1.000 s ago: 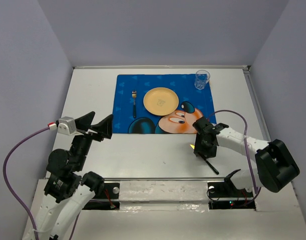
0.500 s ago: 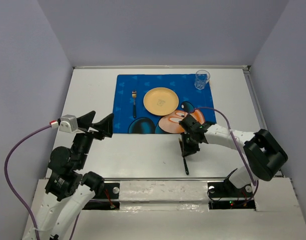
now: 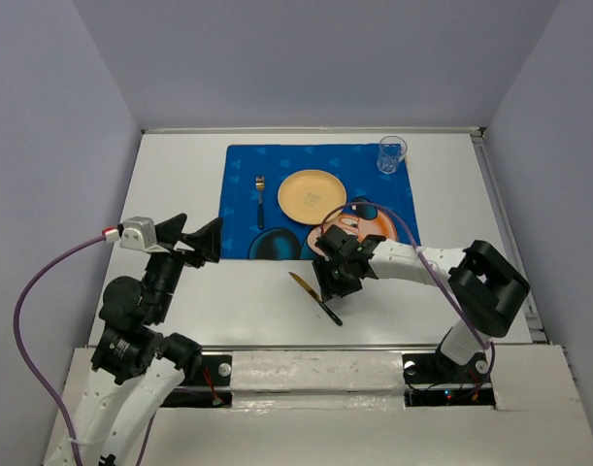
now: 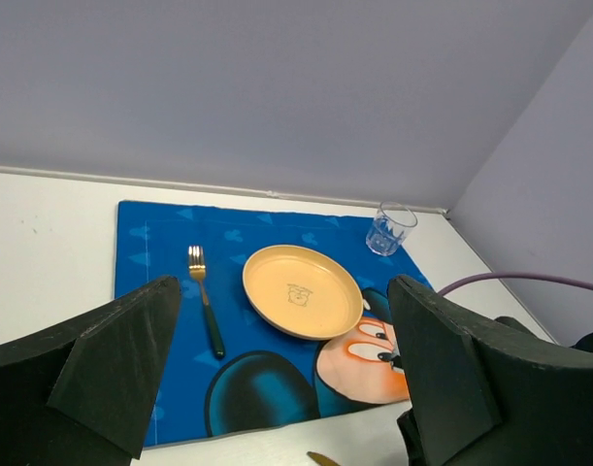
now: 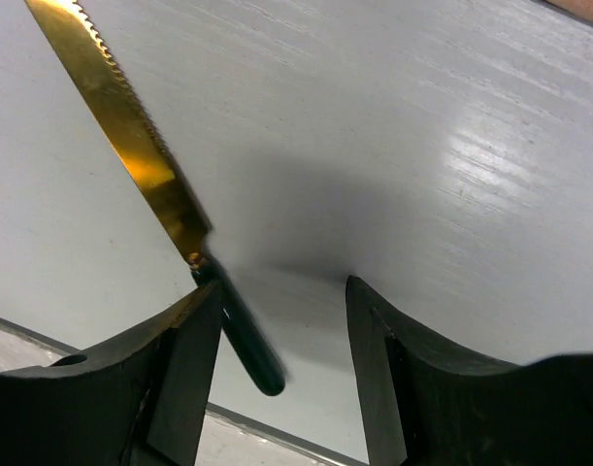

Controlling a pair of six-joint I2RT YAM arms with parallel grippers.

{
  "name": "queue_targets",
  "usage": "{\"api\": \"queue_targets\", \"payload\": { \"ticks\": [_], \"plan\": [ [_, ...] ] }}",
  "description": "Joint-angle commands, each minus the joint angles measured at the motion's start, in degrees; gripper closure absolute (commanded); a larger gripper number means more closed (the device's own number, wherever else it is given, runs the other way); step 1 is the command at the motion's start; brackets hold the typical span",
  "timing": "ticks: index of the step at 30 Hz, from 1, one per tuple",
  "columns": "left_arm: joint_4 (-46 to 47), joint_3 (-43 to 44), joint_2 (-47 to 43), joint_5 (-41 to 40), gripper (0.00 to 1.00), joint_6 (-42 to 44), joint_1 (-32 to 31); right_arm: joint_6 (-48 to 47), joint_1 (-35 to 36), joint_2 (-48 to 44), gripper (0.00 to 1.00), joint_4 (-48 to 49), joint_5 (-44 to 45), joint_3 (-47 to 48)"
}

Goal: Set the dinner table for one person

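The white dinner table [image 3: 180, 175] carries a blue cartoon-mouse placemat [image 3: 246, 165] with a yellow plate [image 3: 312, 194], a fork [image 3: 260, 199] left of it and a clear glass [image 3: 392, 154] at its far right corner. A knife [image 3: 315, 298] with a gold serrated blade and dark handle lies slanted on the bare table just in front of the mat. My right gripper [image 3: 333, 277] is low over it with its jaws apart. In the right wrist view the knife [image 5: 141, 146] has its handle beside the left finger [image 5: 184, 340], not clamped. My left gripper [image 3: 194, 243] is open, empty and raised at the left.
Pale lavender walls border the table on three sides. The right arm's cable [image 3: 427, 262] loops over the mat's near right corner. A metal rail [image 3: 306, 349] runs along the near table edge. The left wrist view shows the plate [image 4: 301, 289], the fork [image 4: 205, 301] and the glass [image 4: 389, 229].
My right gripper has swung left along the mat's near edge, and the knife has moved left with it and turned. The left gripper has shifted only slightly.
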Motion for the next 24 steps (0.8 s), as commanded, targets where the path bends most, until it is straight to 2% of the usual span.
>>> {"api": "queue_targets", "payload": {
  "ticks": [1,7,19,24],
  "plan": [
    [2.6,-0.1,1.0,0.9,0.01,0.3,0.9,-1.2,1.0,-2.8,0.4,-2.8,1.6,-2.6],
    [2.7,-0.1,1.7,1.5,0.01,0.2,1.7,1.1,6.0,-4.7,0.4,-4.3,1.3,-5.1],
    [2.8,-0.2,2.6,2.3,0.01,-0.2,3.1,0.9,7.9,-6.0,0.44,-5.0,7.5,2.3],
    [2.9,-0.2,2.7,2.8,0.01,-0.4,3.5,0.7,12.2,-3.0,0.44,-3.7,6.9,4.7]
  ]
}}
